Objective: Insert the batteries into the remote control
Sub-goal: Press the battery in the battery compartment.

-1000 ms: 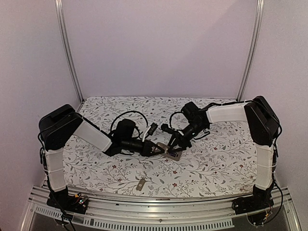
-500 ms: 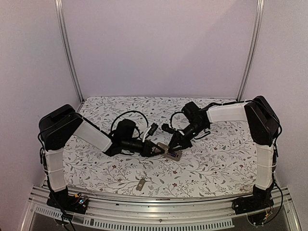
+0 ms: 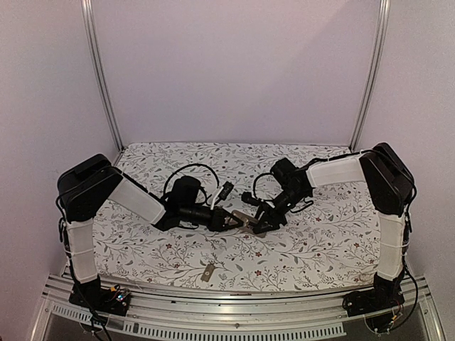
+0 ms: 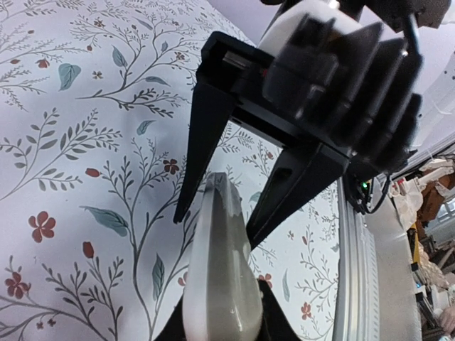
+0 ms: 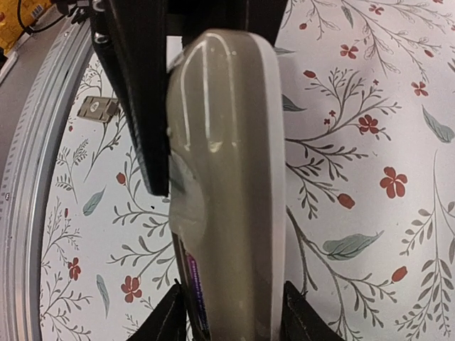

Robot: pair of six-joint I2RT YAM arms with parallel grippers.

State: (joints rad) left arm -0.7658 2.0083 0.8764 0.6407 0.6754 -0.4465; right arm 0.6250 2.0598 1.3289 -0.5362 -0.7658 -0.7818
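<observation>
Flowered tablecloth below: my left gripper clamps the remote control; my right gripper straddles its other end, jaws parted.

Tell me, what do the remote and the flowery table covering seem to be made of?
Remote control: probably moulded plastic, glossy grey-tan back with a white edge; light glints on its curve. Table covering: matte printed sheet, cloth or vinyl, unclear which; no shine.
</observation>
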